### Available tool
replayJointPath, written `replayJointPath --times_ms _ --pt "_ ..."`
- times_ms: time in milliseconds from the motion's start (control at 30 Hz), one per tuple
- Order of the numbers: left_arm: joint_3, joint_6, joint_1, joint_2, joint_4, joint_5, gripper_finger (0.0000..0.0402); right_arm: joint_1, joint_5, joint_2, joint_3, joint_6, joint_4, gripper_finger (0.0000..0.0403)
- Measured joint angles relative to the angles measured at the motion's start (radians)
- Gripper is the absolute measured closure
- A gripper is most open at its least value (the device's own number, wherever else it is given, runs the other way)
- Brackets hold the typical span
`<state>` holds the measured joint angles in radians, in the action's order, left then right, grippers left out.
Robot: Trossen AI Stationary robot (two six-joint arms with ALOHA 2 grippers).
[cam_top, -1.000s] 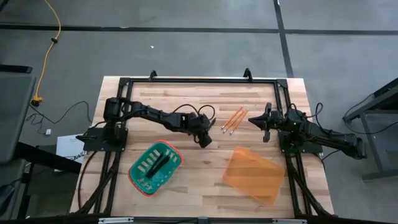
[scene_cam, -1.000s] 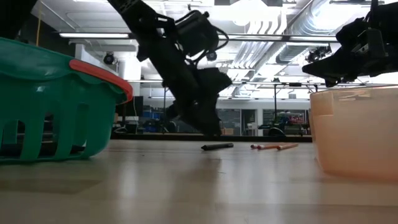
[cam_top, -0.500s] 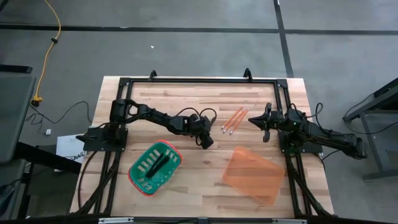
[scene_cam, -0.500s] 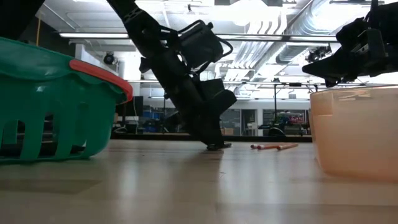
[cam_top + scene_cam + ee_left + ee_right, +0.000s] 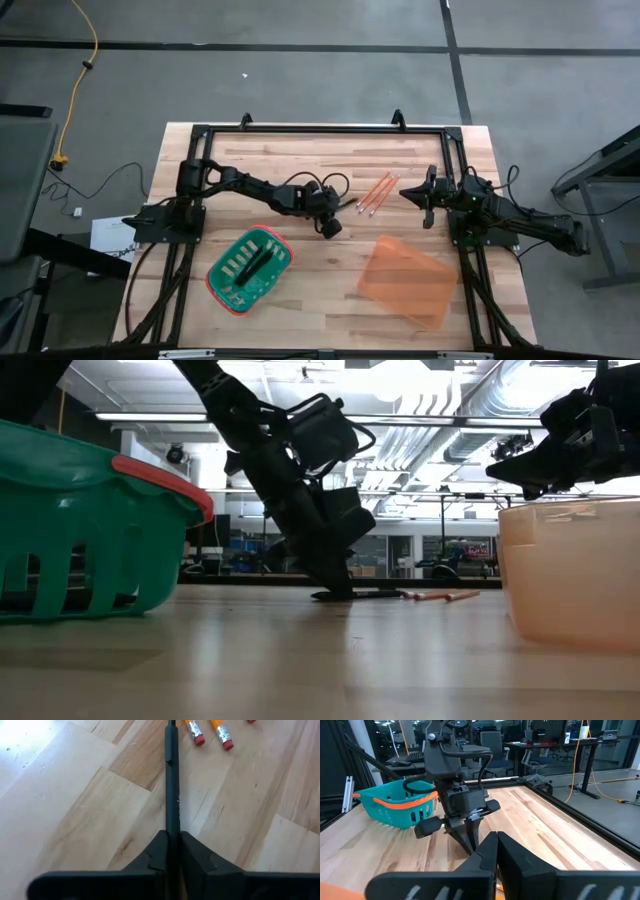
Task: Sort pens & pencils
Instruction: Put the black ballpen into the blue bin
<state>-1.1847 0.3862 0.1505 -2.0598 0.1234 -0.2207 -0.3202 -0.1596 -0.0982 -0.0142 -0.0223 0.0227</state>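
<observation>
Since a second ago the left gripper (image 5: 335,588) has come down from above the table to the wood, and its fingers are now pinched on the last loose pen (image 5: 171,795), which a moment earlier lay free beside it. In the low view that pen still lies flat on the table (image 5: 330,270) under the fingertips, so the step in hand looks like the grasp just before the lift. The wrist view shows the barrel running straight out between the closed fingers, held near one end; to do this well the arm should rise straight up before swinging, keeping the long free end from dragging or tipping out of the pinch. Nearest the camera in the low view stand the green basket (image 5: 250,268), with dark pens (image 5: 256,264) already inside, and the orange tray (image 5: 408,280), which appears to hold nothing yet. The way to the basket looks open, though its orange-trimmed rim must be cleared. Farther back, the pencils (image 5: 376,193) lie together just beyond the held pen's far end, close enough that a sideways sweep could knock them. The right gripper (image 5: 418,194) waits above the table beside the pencils, its fingers closed on nothing.
</observation>
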Motion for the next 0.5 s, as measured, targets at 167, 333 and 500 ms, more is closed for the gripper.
replayJointPath --times_ms 167,333,500 --pt "0.002 -0.037 0.001 0.01 0.001 0.023 0.037 0.0 0.0 0.0 0.0 0.0 0.0 0.0402" --pt "0.009 -0.05 0.0 0.057 0.048 0.044 0.039 0.0 0.0 0.0 0.0 0.0 0.0 0.0402" --pt "0.007 -0.068 -0.002 0.154 0.12 0.034 0.0384 0.0 0.0 0.0 0.0 0.0 0.0 0.0402"
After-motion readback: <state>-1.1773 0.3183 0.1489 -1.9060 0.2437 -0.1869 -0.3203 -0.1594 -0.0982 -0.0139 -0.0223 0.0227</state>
